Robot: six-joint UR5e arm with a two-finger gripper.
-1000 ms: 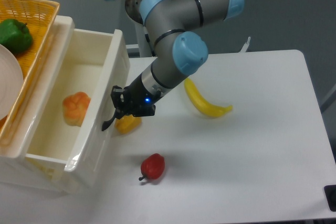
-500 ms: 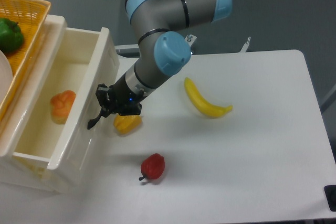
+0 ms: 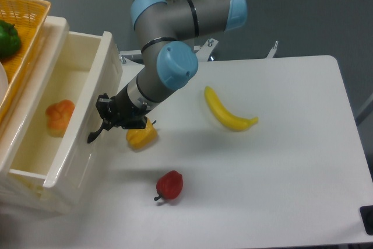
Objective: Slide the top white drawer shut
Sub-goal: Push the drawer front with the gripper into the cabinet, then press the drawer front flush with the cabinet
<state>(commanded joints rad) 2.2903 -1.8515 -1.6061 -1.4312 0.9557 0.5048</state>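
Pressed up against the front edge, the gripper [image 3: 111, 119] sits at the front panel of the top white drawer [image 3: 64, 161]; its fingers seem to be closed against the edge, but from this angle I cannot tell for certain.

Over the last second the drawer, the arm and the gripper have all shifted left together, so the push is working and the drawer is sliding into its cabinet. It is not shut yet: much of the box is still exposed at the left of the view, with an orange fruit [image 3: 59, 115] lying inside it. Above it, a wicker basket [image 3: 26, 24] holding a green pepper [image 3: 8, 33] sits on the cabinet top and has moved further out of frame.

More leftward travel is needed, along the same line as the drawer sides.

Just right of the gripper, a yellow pepper [image 3: 141, 136] lies close to the fingers, behind the push and not in its way. A red pepper [image 3: 169, 185] and a banana [image 3: 227, 112] lie well apart on the white table [image 3: 291, 161], which offers plenty of room for retreat.
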